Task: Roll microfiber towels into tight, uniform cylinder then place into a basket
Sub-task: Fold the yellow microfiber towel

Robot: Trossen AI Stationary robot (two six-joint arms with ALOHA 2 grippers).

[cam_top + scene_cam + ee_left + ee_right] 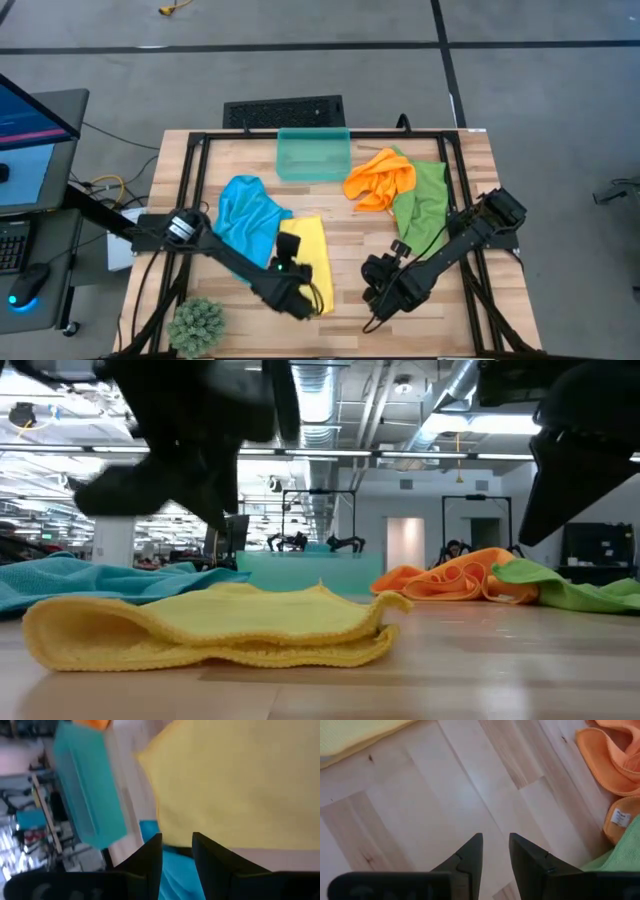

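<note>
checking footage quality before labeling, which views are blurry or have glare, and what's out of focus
Low view: the yellow towel up close is fairly sharp, both arms are dark silhouettes against bright ceiling lights. Left wrist view: soft, the basket and yellow towel smeared. Right wrist view: table wood grain clear, a pale sheen across it. High view: evenly lit.

Colour key: yellow towel (312, 250), plain; bright blue towel (245, 215); orange towel (378, 180) w/ small white tag; green towel (425, 200); basket (314, 155), translucent teal-green; table (340, 320), pale wood w/ darker grain streaks, black frame rails; both arms & fingers dark/black; spiky plant ball (197, 325), grey-green
</note>
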